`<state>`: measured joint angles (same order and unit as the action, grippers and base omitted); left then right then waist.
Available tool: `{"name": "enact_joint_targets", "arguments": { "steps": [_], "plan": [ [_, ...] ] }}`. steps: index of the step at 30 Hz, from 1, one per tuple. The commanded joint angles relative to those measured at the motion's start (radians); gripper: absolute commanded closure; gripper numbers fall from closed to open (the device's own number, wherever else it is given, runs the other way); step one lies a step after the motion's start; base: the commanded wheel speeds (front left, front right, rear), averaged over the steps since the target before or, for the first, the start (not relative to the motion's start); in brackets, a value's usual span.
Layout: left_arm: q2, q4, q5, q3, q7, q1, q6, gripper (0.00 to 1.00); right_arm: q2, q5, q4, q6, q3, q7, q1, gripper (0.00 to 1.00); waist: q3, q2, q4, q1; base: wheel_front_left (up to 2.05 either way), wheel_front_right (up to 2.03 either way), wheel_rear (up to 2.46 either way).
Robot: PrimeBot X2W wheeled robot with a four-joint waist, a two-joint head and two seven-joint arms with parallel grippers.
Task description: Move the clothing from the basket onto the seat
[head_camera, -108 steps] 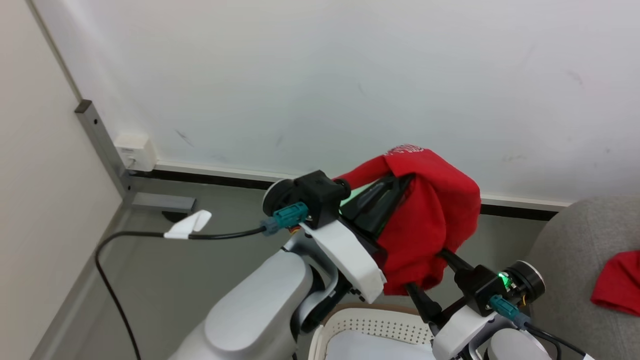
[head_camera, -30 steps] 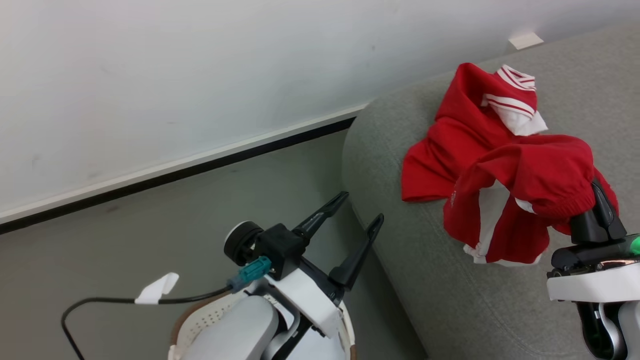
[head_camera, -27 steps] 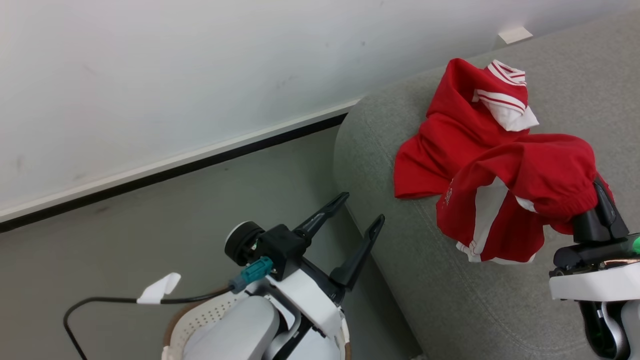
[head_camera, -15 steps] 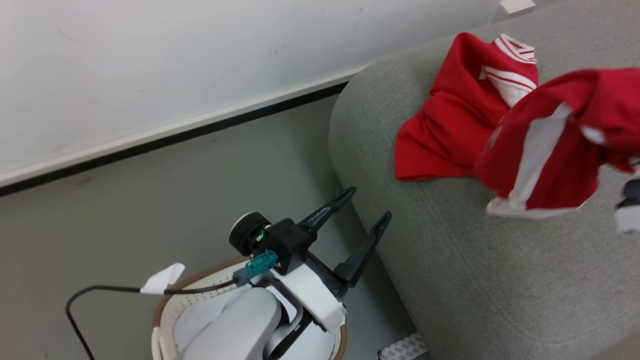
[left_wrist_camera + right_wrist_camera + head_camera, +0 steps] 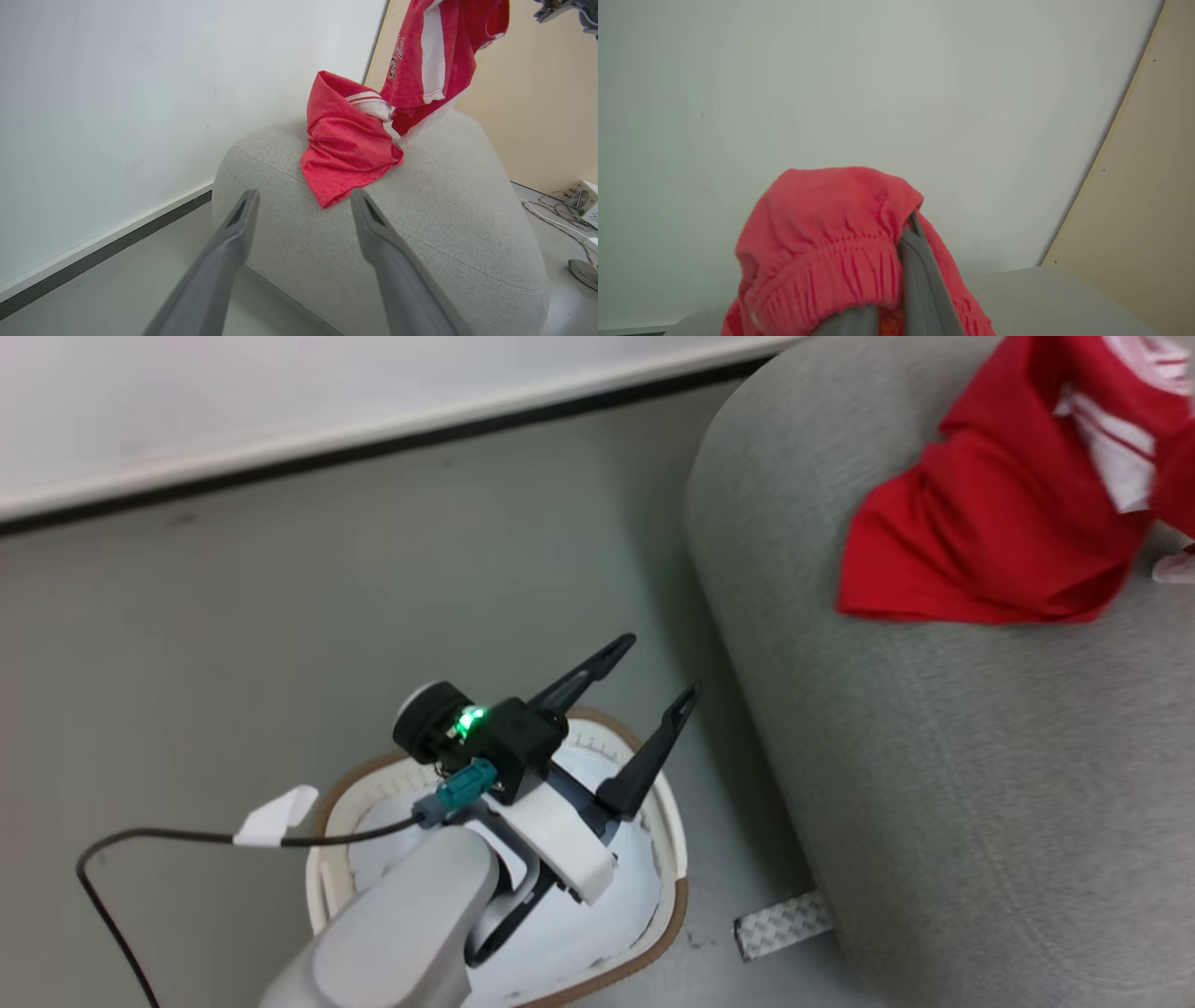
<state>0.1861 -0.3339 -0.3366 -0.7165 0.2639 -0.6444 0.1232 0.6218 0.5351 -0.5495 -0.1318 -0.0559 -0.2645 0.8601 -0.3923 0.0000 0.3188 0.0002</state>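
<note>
The left tool (image 5: 658, 667) is held released, its two dark fingers spread wide and nothing between them. It is poised above the cream-white perforated basket (image 5: 672, 859), at the side nearest the seat (image 5: 934, 756). In the head view much of the basket is covered by the pale left forearm (image 5: 411, 933). Around the forearm the white liner (image 5: 607, 933) can be seen, and no red cloth is seen on it. The basket stands on the grey floor (image 5: 280, 616) just beside the seat's rounded edge. A silver patterned strip (image 5: 782, 924) lies on the floor at the seat's foot. A black cable (image 5: 140, 837) with a white tag (image 5: 275, 814) is looped to the left of the basket.

The red top (image 5: 345, 149) with its striped white cuff is crumpled on the seat's upper surface, near the white wall (image 5: 140, 70). The shorts (image 5: 460, 51) are held in the air above and just behind the top; their lower white hem comes down close beside it, and whether they touch cannot be told. In the right wrist view the right tool (image 5: 908, 242) is seen clenched on the shorts' elastic waistband, which is bunched over one finger and hides it. A beige panel (image 5: 537, 93) stands beyond the seat, with wires (image 5: 546, 214) and a small white box (image 5: 584, 200) on the floor beside it.
</note>
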Motion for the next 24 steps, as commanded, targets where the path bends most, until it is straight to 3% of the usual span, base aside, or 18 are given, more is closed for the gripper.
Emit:
{"name": "enact_joint_targets", "arguments": {
  "steps": [1,14,24],
  "plan": [
    [0.011,-0.001,0.004,0.002,0.000,-0.016,0.002,0.00,0.012,-0.002,-0.033,0.002,-0.016,0.001,0.021,1.00,-0.051,0.0000,-0.033,-0.0002,0.00,0.00,0.00],
    [0.023,0.005,0.012,-0.011,-0.007,-0.058,-0.003,0.00,0.032,-0.019,-0.441,0.002,-0.201,0.059,0.155,1.00,-0.154,0.0000,-0.109,-0.0002,0.00,0.00,0.00],
    [0.051,0.032,0.015,-0.003,-0.013,-0.075,-0.018,0.00,0.019,-0.003,-0.554,0.002,-0.311,0.111,0.182,1.00,-0.208,0.0000,-0.127,-0.0002,0.00,0.00,0.00]
  ]
}}
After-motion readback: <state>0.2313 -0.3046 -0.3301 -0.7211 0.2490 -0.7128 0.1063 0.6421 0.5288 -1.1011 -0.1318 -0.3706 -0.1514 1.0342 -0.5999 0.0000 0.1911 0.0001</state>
